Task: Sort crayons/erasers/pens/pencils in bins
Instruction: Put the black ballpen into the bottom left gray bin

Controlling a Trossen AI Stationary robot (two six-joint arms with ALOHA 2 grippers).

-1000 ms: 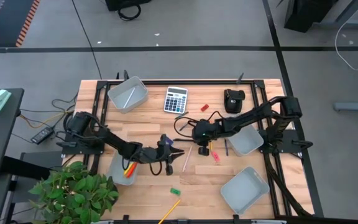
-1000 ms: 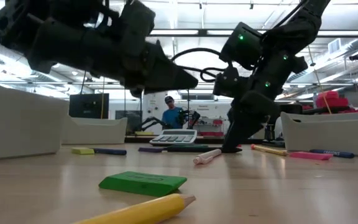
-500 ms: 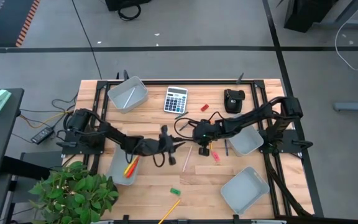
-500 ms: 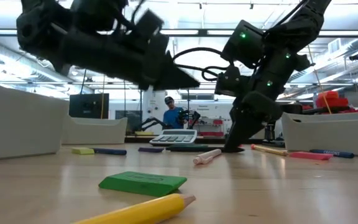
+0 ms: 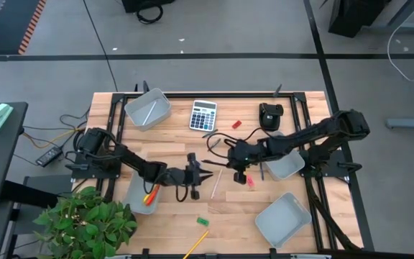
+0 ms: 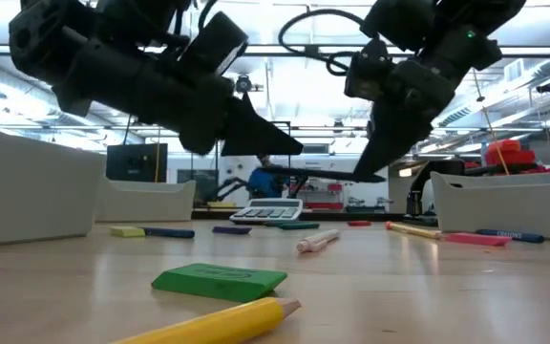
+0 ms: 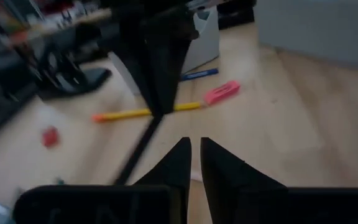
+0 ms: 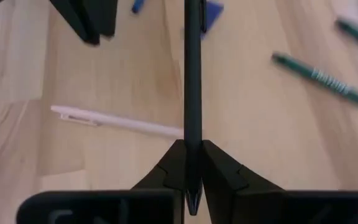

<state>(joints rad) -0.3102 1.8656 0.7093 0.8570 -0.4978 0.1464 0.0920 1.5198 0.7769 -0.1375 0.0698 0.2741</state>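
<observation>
R gripper (image 8: 192, 163) jaws clamped on dark pen (image 8: 192, 74), lifted off tabletop (image 5: 171, 147). Next: hand over to L gripper. L gripper (image 7: 194, 163) jaws closed, nothing held.

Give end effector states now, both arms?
Left end effector: closed, holding nothing.
Right end effector: closed on a dark pen, lifted off the table.

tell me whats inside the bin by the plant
In the high view, the bin by the plant holds an orange and a yellow crayon. The left arm crosses its upper part, so anything lying beneath the arm there is hidden.
</observation>
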